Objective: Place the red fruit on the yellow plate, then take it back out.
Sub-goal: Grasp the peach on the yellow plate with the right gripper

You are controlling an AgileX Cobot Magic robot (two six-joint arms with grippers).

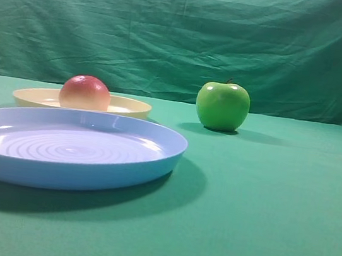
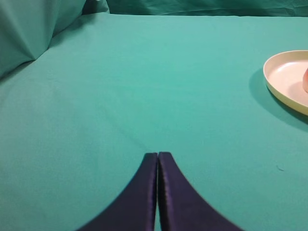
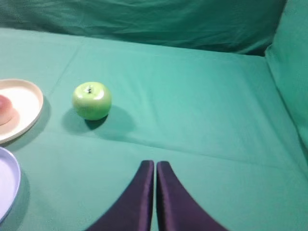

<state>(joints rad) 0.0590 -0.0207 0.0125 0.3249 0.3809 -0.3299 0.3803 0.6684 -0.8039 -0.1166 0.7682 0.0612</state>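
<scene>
The red fruit [image 1: 85, 92] rests on the yellow plate [image 1: 129, 105] at the back left of the exterior view; neither gripper shows there. The right wrist view catches the fruit [image 3: 4, 109] at its left edge, on the plate [image 3: 29, 103]. In the left wrist view the plate [image 2: 281, 77] lies at the right edge with a sliver of the fruit [image 2: 305, 79]. My left gripper [image 2: 158, 155] is shut with nothing in it, over bare cloth well left of the plate. My right gripper [image 3: 155, 163] is also shut and empty, near the front, right of the plate.
A glossy green apple [image 1: 222, 106] with a stem stands right of the yellow plate, also visible as the apple [image 3: 91, 100] in the right wrist view. A light-blue ringed plate [image 1: 154, 157] lies in front of the yellow one. Green cloth covers the table and backdrop.
</scene>
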